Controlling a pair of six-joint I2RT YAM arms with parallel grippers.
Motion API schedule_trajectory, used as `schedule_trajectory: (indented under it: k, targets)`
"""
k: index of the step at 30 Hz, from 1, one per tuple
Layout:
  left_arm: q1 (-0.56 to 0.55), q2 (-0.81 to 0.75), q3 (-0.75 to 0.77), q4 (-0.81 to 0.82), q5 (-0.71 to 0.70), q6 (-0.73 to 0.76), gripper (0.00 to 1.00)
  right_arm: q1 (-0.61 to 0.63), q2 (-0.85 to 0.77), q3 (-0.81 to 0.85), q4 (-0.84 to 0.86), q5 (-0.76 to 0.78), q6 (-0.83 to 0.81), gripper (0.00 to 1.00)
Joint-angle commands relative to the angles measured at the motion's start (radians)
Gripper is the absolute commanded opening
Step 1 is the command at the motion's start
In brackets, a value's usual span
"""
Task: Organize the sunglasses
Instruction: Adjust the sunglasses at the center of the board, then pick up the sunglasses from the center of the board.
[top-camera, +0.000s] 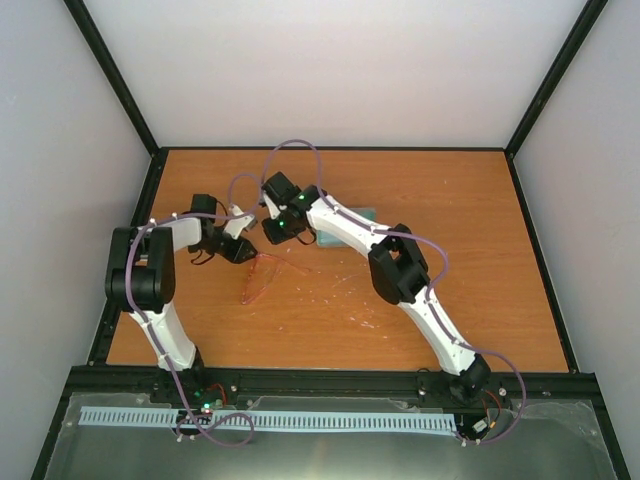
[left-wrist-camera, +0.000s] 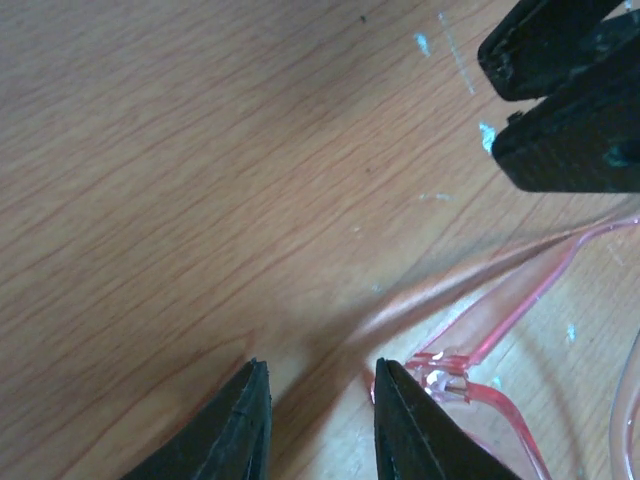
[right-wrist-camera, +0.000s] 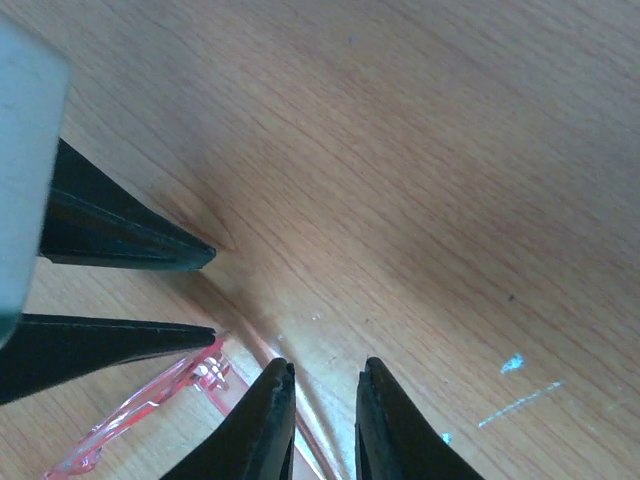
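Nearest the arm bases, the sunglasses (left-wrist-camera: 447, 370) lie on the bare wood of the table (top-camera: 450, 300), toward 9 o'clock of its centre; their temples look splayed open rather than folded; just beyond them the two grippers close in on the frame from either side; the left gripper (left-wrist-camera: 320, 372) hangs low with its fingers clearly apart and nothing between them, the pink hinge sitting just beside the finger at its 3 o'clock, outside the gap; the right gripper (right-wrist-camera: 327, 368) comes in from about 1 o'clock of the glasses, fingers only narrowly apart; a pale temple seems to run under that gap, though I cannot tell whether it touches either finger, and it does not look clamped; farther back, near 12 o'clock of the table's centre, a pale blue flat thing (top-camera: 362, 212) shows partly from under the right forearm

By my judgement the glasses are very light, thin and springy, so a nudge would send them skating over the smooth wood; the hinges and slim temples look the likeliest to snap or twist, and the lenses would smudge or scratch; the safest hold seems to be the thicker frame corner beside a hinge, pinched gently, while the other gripper folds a temple inward at its free end
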Motion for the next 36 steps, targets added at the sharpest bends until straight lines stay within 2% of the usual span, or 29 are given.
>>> schedule_trajectory:
  k: [1, 6, 11, 14, 17, 19, 21, 24, 28, 36]
  targets:
    - [-0.058, 0.034, -0.012, 0.0, 0.0, -0.04, 0.3, 0.017, -0.027, -0.037, -0.032, -0.017, -0.019, 0.19]
    - [-0.093, 0.027, 0.007, -0.019, 0.032, -0.036, 0.3, 0.014, -0.168, -0.226, 0.003, 0.063, -0.021, 0.25]
    - [-0.198, 0.016, 0.002, -0.032, 0.058, -0.021, 0.3, -0.004, -0.327, -0.406, 0.048, 0.145, -0.006, 0.26]
    - [-0.251, 0.011, 0.0, -0.017, 0.049, -0.037, 0.3, -0.009, -0.443, -0.519, 0.099, 0.183, -0.025, 0.28]
    - [-0.236, -0.017, 0.021, 0.022, -0.025, -0.08, 0.33, -0.008, -0.573, -0.646, 0.152, 0.177, -0.083, 0.35]
    - [-0.197, -0.051, 0.052, 0.04, -0.066, -0.096, 0.42, -0.004, -0.645, -0.726, 0.198, 0.14, -0.137, 0.4]
    - [-0.131, -0.07, 0.1, 0.044, -0.08, -0.115, 0.64, 0.011, -0.702, -0.784, 0.231, 0.109, -0.214, 0.44]
    - [-0.001, -0.077, 0.204, 0.031, -0.083, -0.157, 0.75, 0.058, -0.745, -0.835, 0.258, 0.075, -0.342, 0.49]
    - [0.18, -0.059, 0.314, -0.03, -0.054, -0.151, 0.75, 0.137, -0.701, -0.832, 0.257, 0.033, -0.516, 0.52]
    - [0.351, -0.096, 0.297, -0.104, -0.085, -0.002, 0.72, 0.265, -0.518, -0.735, 0.281, 0.083, -0.764, 0.56]
